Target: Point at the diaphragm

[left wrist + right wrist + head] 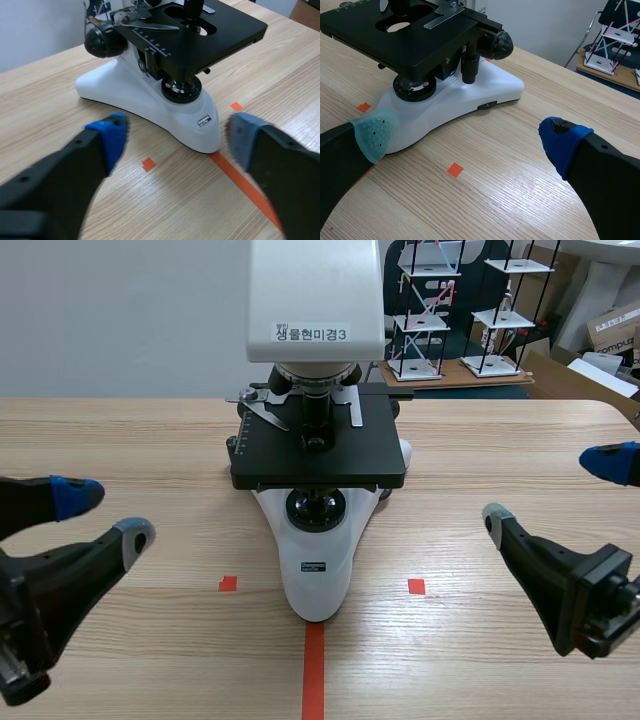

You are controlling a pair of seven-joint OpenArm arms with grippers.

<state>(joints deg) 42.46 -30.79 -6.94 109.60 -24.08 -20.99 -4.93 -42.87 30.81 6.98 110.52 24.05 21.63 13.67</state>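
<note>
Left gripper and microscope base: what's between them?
Between left gripper and microscope base, only bare table and one tape square, per left wrist view.

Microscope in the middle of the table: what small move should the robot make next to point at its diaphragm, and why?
Probably ease the right hand inward toward the gap under the black stage, above the round ring on the white base. It and the left hand hang open, clear of the microscope, so nothing is pointed at yet.
</note>
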